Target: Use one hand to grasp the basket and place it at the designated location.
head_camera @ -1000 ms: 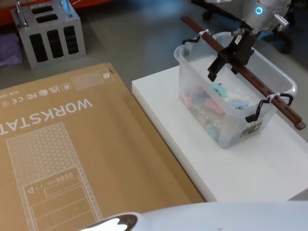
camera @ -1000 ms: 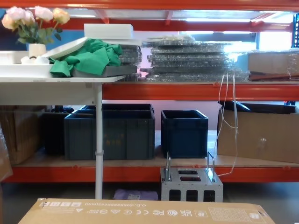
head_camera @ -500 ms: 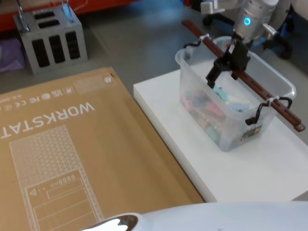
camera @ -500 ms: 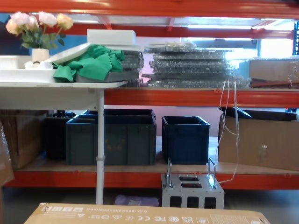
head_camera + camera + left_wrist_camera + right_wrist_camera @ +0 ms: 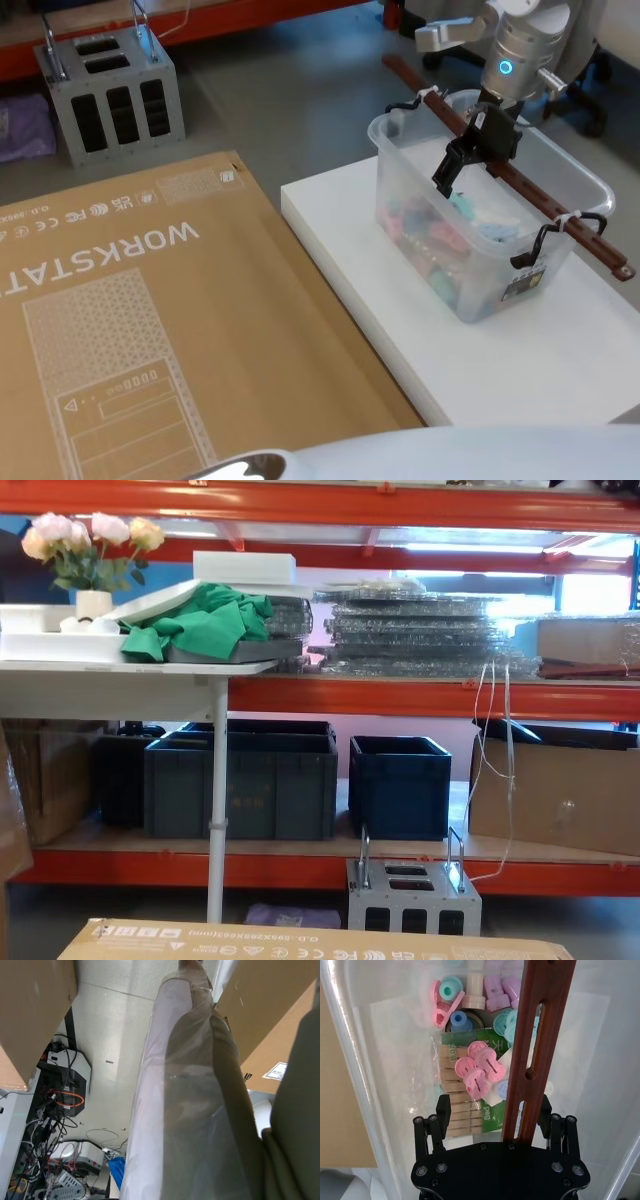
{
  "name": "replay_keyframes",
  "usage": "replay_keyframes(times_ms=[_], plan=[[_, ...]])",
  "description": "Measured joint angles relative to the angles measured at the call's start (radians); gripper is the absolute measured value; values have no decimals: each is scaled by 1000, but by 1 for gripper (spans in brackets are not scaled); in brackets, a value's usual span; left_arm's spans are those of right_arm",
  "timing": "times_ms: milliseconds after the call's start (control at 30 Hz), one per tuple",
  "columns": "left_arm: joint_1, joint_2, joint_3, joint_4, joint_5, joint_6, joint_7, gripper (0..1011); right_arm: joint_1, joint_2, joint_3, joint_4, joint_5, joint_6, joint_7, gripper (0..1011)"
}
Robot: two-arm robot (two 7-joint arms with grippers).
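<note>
The basket [image 5: 480, 265] is a clear plastic bin with a brown wooden handle [image 5: 520, 180] tied across its top. It stands on a white platform [image 5: 560, 360] at the right. Inside lie pastel plastic pieces and a pack of clothespins [image 5: 462, 1110]. My right gripper [image 5: 470, 160] reaches down over the middle of the handle. In the right wrist view the handle [image 5: 540, 1020] runs between the fingers [image 5: 444, 1110] of the right gripper [image 5: 495, 1107]. It lies close to one finger, and a wide gap separates it from the other. The gripper is open.
A large flat cardboard box [image 5: 150, 330] lies left of the platform, close to its edge. A grey metal crate [image 5: 105, 95] stands on the floor beyond it. In the chest view, shelving with dark bins [image 5: 240, 785] and a white table [image 5: 130, 670] lies farther off.
Both views have shifted a little, so the scene sits slightly lower and the right wrist shows more. The gripper stays over the handle's middle and the basket stays on the platform.
</note>
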Motion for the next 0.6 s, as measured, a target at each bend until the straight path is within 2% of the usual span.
replay_keyframes(times_ms=[300,500,600], plan=[[0,0,0,0,0,0,0,0,2,0,-4,8,6,-7,-5,1001],[0,0,0,0,0,0,0,0,-8,9,-4,-3,25,-36,-20,902],[0,0,0,0,0,0,0,0,-11,13,-4,-8,26,-39,-22,794]])
